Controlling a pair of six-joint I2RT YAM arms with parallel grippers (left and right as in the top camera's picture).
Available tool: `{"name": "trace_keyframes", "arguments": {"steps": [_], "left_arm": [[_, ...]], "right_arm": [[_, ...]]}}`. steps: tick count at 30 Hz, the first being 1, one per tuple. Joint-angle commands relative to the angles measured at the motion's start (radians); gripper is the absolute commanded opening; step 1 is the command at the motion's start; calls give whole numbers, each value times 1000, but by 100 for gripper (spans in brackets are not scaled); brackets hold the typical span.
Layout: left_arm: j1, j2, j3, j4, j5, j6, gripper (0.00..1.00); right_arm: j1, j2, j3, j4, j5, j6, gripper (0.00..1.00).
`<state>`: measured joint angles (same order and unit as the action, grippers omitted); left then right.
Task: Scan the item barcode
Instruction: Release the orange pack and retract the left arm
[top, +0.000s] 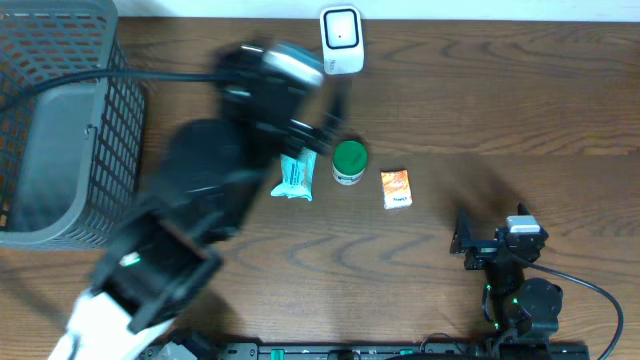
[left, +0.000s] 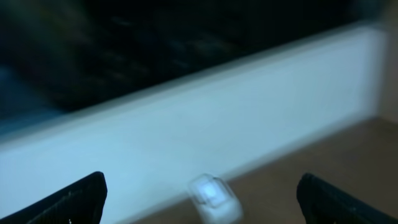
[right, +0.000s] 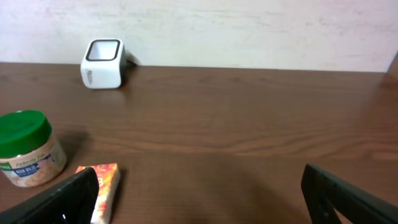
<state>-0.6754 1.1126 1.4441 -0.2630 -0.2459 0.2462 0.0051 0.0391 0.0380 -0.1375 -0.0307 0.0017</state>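
At the counter's (top: 520, 110) near right edge, the right pincer (right: 200, 180) gapes apart. Mid-counter lie an orange packet (top: 396, 188), a green-lidded jar (top: 349, 161) and a teal packet (top: 297, 178). The blurred left pincer (left: 200, 186) also stands apart. The white scanner (top: 341, 40) sits at the far edge.

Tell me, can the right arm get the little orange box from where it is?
Probably yes. The right pincer is open, and only bare table lies between it and the orange box. The green-lidded jar stands apart on the box's other side, so it shouldn't block.
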Motion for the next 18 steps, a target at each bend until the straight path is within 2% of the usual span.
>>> {"name": "trace_keyframes", "arguments": {"steps": [1,6,10,13,15,18], "left_arm": [[163,-92,40,18,-115,233,98],[315,-157,85,-150,-188,246,98],[383,-234,79,-183,-138,218,98],[424,-335,52,-242,19,155,98],[458,-428,6,-267,155,133,98],[512,-558,-86,-257,249,100,98]], "right_arm": [[8,8,-2,0,-42,140,99],[9,47,11,-11,-145,289,99],[10,130,90,-81,-163,381,99],[10,227,208,-151,-162,399,99],[10,325,343,-251,-126,491,99],[10,457,532,-409,-142,556,99]]}}
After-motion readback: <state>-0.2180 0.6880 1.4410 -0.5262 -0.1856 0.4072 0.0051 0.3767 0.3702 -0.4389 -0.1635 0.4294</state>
